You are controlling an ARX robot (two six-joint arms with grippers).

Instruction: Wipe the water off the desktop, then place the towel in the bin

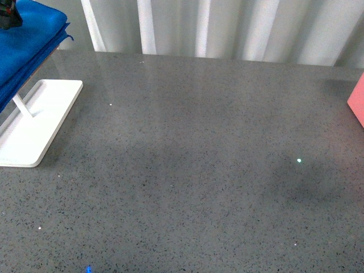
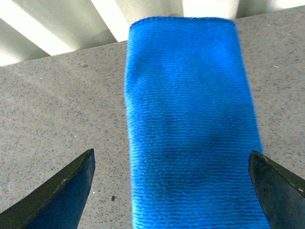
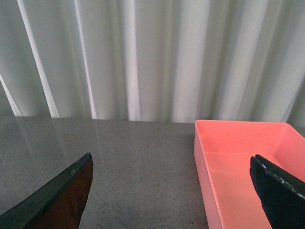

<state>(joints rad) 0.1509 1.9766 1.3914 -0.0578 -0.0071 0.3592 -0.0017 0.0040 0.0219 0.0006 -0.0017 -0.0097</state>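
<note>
Blue, thick and fuzzy, one towel (image 1: 25, 42) is seen folded and draped over a white rack (image 1: 40, 122) at the far left of the grey speckled tabletop (image 1: 199, 170). It is judged to be soft, light and floppy, neither fragile nor slippery. Because it would sag when lifted, a pinch across all the folded layers, near the top of the drape where it is supported, is thought best.

The left claw (image 2: 171, 153) is pointed at the towel with its jaws set wide apart and nothing grasped. The right claw (image 3: 171, 156) is likewise spread and empty, close to one salmon-pink bin (image 3: 205, 171), which is set at the right edge of the tabletop, well apart from the towel.

Counted: one towel, one bin, one rack, two claws. No water can be made out with certainty.
</note>
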